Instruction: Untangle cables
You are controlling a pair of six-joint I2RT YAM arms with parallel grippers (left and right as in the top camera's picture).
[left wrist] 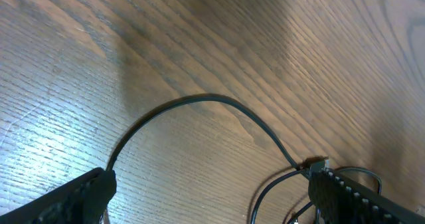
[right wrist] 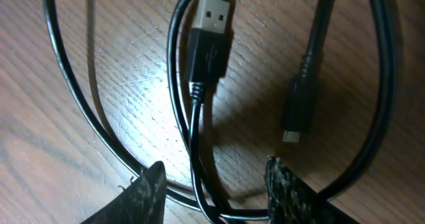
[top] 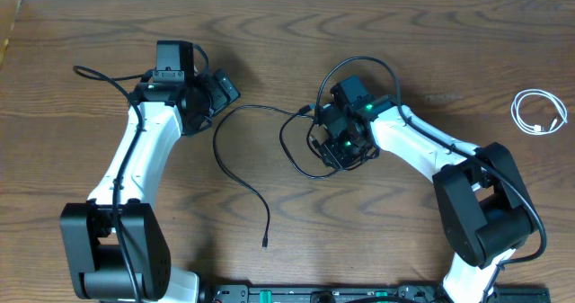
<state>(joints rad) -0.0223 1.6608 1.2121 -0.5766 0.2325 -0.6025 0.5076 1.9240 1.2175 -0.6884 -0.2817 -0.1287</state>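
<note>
A long black cable [top: 220, 150] curves from its plug near my right gripper [top: 340, 147] leftward, then down to a free end [top: 266, 241]. A second black cable [top: 296, 155] loops under the right gripper. In the right wrist view the jaws of that gripper [right wrist: 212, 196] stand apart, straddling two thin black strands [right wrist: 198, 151] without pressing them. A USB plug [right wrist: 211, 31] and a small plug [right wrist: 299, 111] lie just ahead. My left gripper [top: 222, 91] is open above the wood, and the cable arc [left wrist: 212, 99] lies ahead of its fingers [left wrist: 73, 199]. The white cable [top: 539, 112] lies coiled far right.
Thick black cords [top: 364, 62] run along both arms [top: 99, 74], and one arcs over the right wrist. The arm bases and a black rail [top: 314, 294] sit at the near edge. The tabletop [top: 269, 33] is brown wood.
</note>
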